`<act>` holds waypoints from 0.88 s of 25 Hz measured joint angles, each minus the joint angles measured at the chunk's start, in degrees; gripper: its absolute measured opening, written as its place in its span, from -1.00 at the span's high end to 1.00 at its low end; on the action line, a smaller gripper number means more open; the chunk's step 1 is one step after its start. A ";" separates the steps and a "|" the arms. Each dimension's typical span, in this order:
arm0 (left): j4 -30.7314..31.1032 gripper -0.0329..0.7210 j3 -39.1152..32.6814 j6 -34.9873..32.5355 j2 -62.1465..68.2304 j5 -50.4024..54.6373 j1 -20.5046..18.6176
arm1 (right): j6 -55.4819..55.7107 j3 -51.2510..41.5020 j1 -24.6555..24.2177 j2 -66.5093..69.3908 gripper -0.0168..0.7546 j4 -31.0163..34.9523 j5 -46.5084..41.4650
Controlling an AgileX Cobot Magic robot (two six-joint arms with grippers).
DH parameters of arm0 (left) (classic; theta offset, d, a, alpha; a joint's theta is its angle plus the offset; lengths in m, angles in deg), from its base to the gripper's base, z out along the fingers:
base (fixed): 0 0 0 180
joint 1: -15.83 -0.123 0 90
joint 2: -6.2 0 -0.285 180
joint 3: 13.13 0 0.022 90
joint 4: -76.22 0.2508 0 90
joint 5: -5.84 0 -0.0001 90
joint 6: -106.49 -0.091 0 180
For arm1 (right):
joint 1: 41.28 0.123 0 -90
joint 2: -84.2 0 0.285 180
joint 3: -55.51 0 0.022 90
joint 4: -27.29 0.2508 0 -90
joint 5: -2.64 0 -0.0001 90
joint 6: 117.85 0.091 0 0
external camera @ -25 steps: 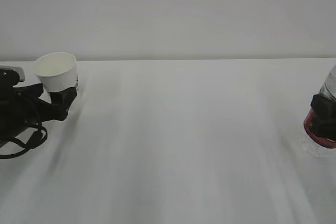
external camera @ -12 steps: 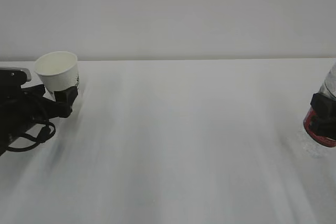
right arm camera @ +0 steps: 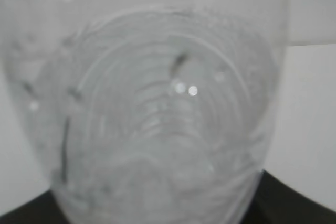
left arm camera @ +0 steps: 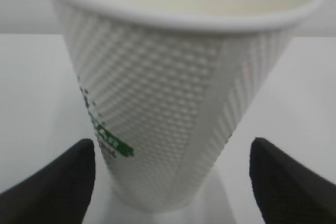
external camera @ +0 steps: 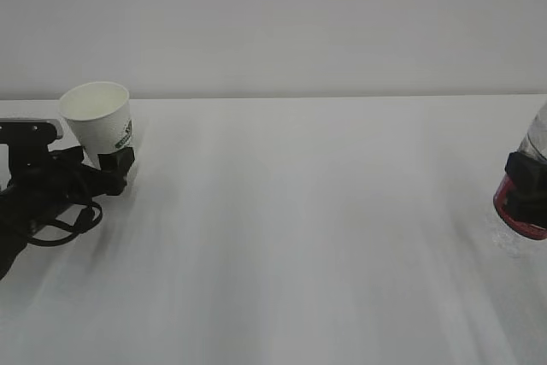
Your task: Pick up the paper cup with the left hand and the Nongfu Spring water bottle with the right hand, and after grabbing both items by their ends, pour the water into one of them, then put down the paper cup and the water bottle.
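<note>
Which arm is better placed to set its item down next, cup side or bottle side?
Probably the left. Its cup stands upright, base apparently on the table, and the left gripper fingers stand apart from its sides. The right gripper is around the bottle, cut by the frame edge.

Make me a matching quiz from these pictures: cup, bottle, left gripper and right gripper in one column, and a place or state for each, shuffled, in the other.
Things:
1. cup
2. bottle
3. left gripper
4. right gripper

Descriptions:
A. black fingers standing apart on either side of the cup's base
B. clear plastic with a red label, at the right edge of the exterior view
C. white, with a green logo, upright at the far left of the table
D. dark clamp around the bottle's red label

Pairs: 1-C, 2-B, 3-A, 4-D
</note>
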 joint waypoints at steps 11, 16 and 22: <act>0.18 -0.92 4.10 -0.37 1.99 -0.10 0.00 | 0.00 0.08 0.00 0.00 -0.05 -0.10 0.00; 0.18 -0.92 4.55 -0.37 1.99 -0.10 0.00 | 0.00 0.08 0.00 0.00 -0.05 -0.10 0.00; -0.03 -0.92 7.39 -0.37 3.76 -0.10 0.00 | 0.00 0.08 0.00 0.00 -0.05 -0.10 0.00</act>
